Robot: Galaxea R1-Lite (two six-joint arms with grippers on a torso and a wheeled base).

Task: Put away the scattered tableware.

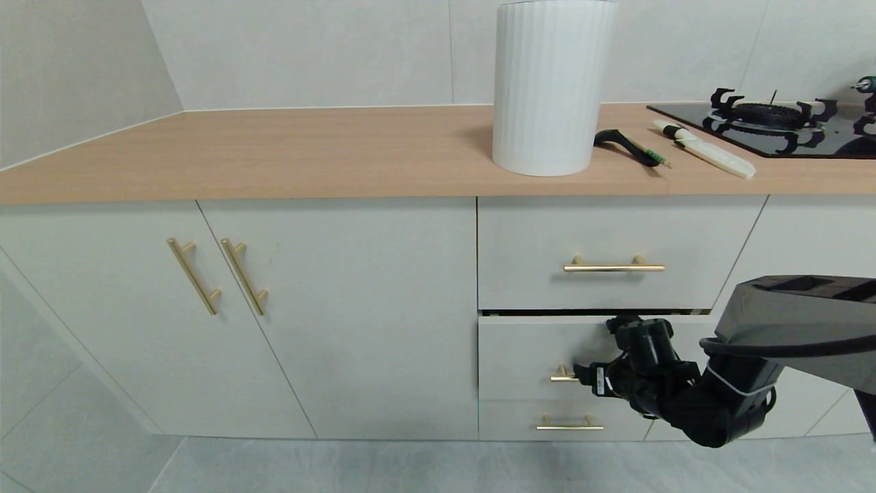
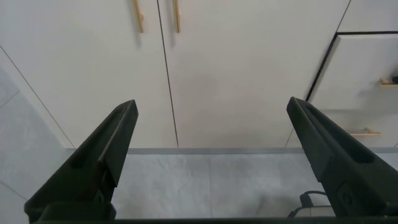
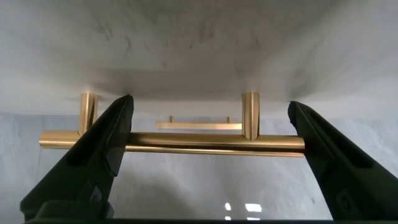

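Jaws spread: right gripper (image 3: 208, 104) astride drawer handle (image 3: 186, 144) | left gripper (image 2: 211, 102) spread, empty

Pale tiled walls (image 1: 308, 48) up top, a wooden counter (image 1: 308, 147) across, a black hob (image 1: 766, 130) set in at its right end. Below, two off-white doors (image 1: 328, 315) with gold handles (image 1: 194, 275), three stacked drawers (image 1: 534, 253) beside them, grey tiled floor (image 1: 342, 465) underneath.

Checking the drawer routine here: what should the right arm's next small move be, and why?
Probably draw the right gripper straight back: the gold bar handle of the white middle drawer runs between its open fingers, and that drawer shows only a thin dark gap along its top, so it is barely open.
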